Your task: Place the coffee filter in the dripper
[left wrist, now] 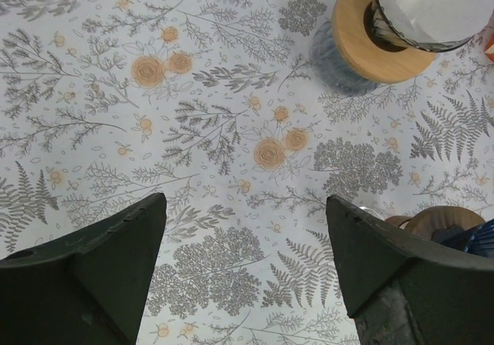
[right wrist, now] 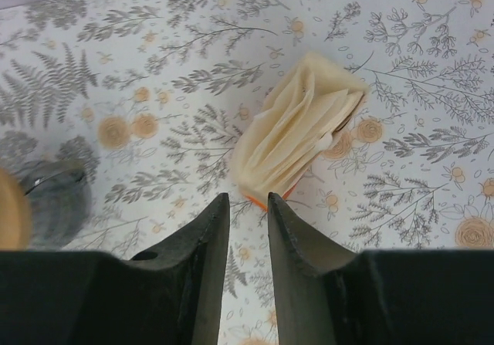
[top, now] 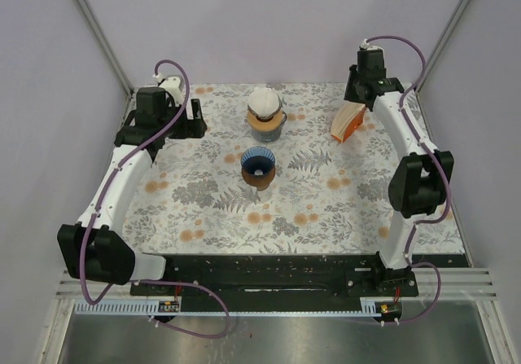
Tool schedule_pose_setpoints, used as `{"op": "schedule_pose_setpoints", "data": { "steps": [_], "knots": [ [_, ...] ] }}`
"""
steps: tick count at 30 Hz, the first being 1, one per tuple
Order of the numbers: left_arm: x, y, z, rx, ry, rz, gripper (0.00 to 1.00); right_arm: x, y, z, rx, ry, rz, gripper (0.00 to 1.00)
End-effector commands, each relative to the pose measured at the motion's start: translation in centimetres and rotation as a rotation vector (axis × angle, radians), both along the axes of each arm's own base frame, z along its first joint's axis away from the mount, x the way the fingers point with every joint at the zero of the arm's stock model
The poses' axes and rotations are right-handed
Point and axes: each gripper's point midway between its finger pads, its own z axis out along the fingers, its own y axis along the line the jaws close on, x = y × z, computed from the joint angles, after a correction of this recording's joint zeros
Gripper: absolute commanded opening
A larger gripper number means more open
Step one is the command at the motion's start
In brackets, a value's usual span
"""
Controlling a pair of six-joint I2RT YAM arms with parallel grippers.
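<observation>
**Filters stacked at far right, dripper at centre of floral surface**

Arm bases sit bolted along the near edge, both arms reaching away over the flower-printed surface [top: 326,209]. A blue dripper [top: 258,163], ribbed and set on a brown base, stands near the middle, well apart from either arm.

Farther back on the left, the left gripper [left wrist: 245,202] hangs over bare print with its fingers spread wide and nothing between them. Its wrist camera catches the dripper's blue rim at the lower right corner.

At the far right, the right gripper [right wrist: 247,198] points down at the coffee filter stack [right wrist: 297,133]. Its fingers are parted only by a narrow slit, and only the print shows through it. The cream filters lie fanned on their side in an orange holder [top: 346,126] (only a sliver of orange shows from the wrist). The near end of the stack is just beyond the fingertips. The tips do not touch it.

Behind the dripper, at far centre, stands a glass carafe [top: 266,124] with a wooden collar [left wrist: 378,52], topped by a cone lined in white paper.
</observation>
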Motion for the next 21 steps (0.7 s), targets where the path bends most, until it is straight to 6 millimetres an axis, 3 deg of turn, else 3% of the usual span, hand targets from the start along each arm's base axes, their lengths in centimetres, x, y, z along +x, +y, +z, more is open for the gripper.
{"op": "schedule_pose_setpoints", "data": {
  "steps": [1, 6, 12, 21],
  "knots": [
    [1.6, 1.4, 1.4, 0.043, -0.089, 0.018, 0.87, 3.9, -2.7, 0.4, -0.02, -0.07, -0.111, 0.33],
    [2.2, 2.7, -0.7, 0.027, -0.041, 0.055, 0.87, 5.9, -3.6, -2.1, -0.044, -0.034, -0.134, 0.3],
    [2.3, 2.9, -1.8, -0.02, -0.008, 0.051, 0.87, 7.6, -4.0, -4.2, -0.063, 0.007, -0.144, 0.3],
    [2.3, 3.0, -2.0, -0.047, 0.006, 0.046, 0.86, 7.6, -4.4, -5.6, -0.073, 0.041, -0.163, 0.28]
  ]
}}
